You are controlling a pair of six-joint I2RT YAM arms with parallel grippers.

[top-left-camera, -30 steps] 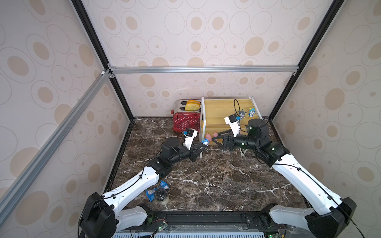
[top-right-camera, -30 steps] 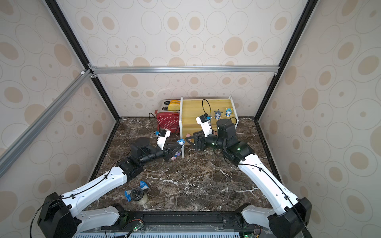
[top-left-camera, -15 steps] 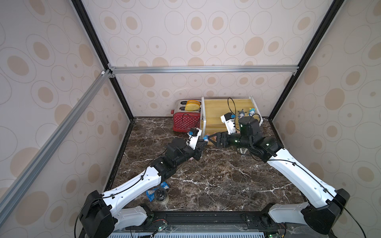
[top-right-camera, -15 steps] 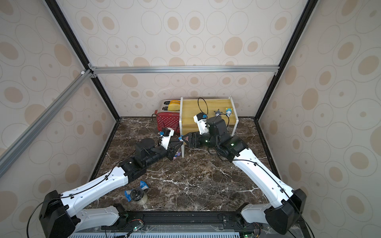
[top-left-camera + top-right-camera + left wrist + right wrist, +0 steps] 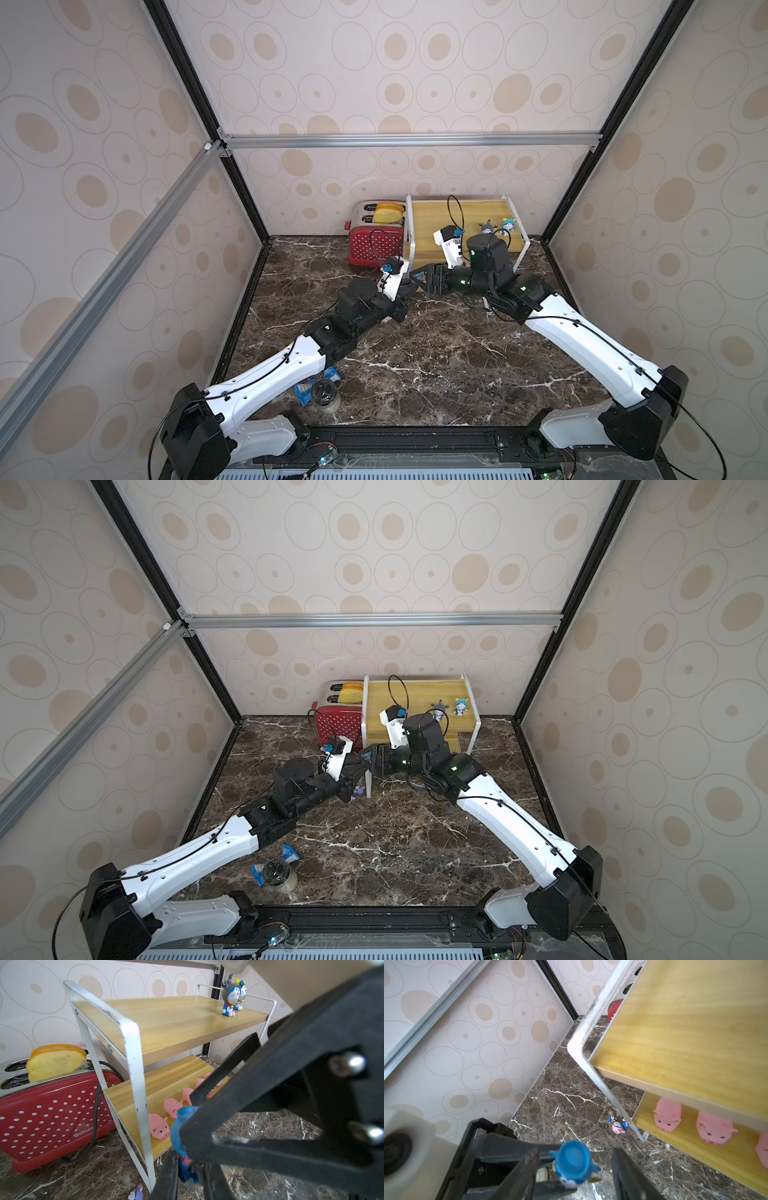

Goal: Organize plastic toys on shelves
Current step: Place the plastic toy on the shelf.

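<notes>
1. Left pincer (image 5: 188,1167) is clamped on the body of a tiny blue-hatted cartoon figurine (image 5: 574,1164). It holds the figurine in the air above the dark marble table (image 5: 415,365), near the rack's front leg.
2. Right pincer (image 5: 574,1152) meets it head-on, with its jaws apart on either side of the figurine's blue head. A gap shows beside one finger, so this pincer grips nothing.
3. Two-tier shelves (image 5: 166,1022) of yellow wooden boards on a white metal frame stand at the back of the table, beside a red polka-dot toaster (image 5: 52,1109).
4. On the upper board, near its right end, stand a grey-hatted figurine (image 5: 229,999) and a blue-and-white one (image 5: 509,224).
5. Glossy pink pigs (image 5: 159,1127) stand in a row along the front of the lower board.
6. A pink-hatted figurine (image 5: 617,1128) lies on the table, just beside the foot of the rack's leg.
</notes>
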